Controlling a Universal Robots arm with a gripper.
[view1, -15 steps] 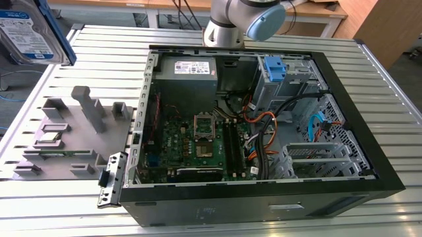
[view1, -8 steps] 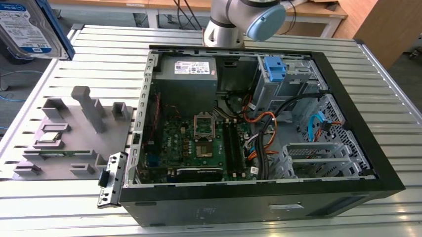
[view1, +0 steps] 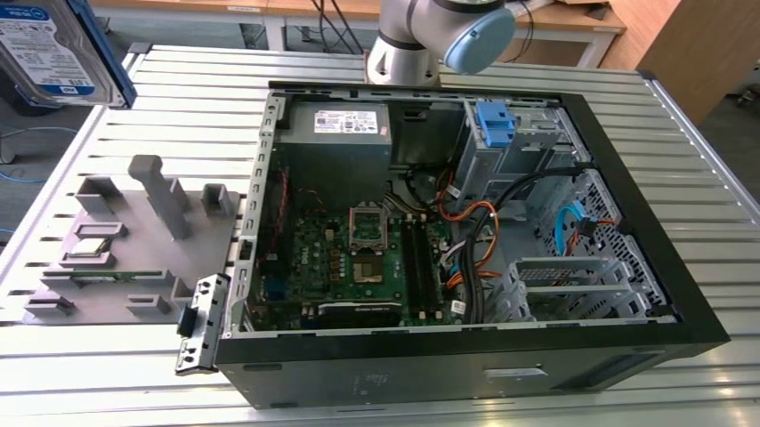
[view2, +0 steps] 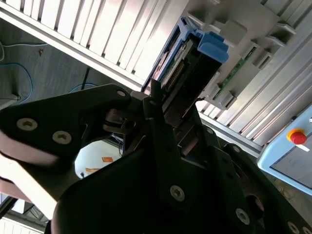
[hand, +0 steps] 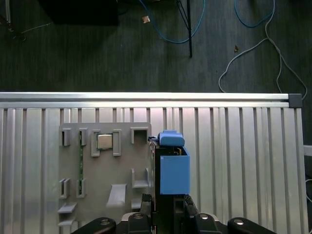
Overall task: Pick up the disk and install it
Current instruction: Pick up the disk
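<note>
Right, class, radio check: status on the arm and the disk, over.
Gripper shut on the disk. Disk aloft near grey fixture tray, outside open case. Cables lie beside drive cage.

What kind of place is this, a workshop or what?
Probably a robotics lab bench for computer assembly: an open computer case lies on a slatted metal table, a grey parts fixture sits beside it, and the gripper holds the disk.

Bright, even overhead light falls on the bench (view1: 142, 80), and its slats throw a pale glare low in the exterior view (nothing blinding). The computer case (view1: 475, 365) holds soft shade inside. In the second wrist view the end effector (view2: 173, 105), gripping the disk (view2: 209, 46), looks nearly black against washed-out slats. The floor (hand: 97, 58) lies dim.
</note>
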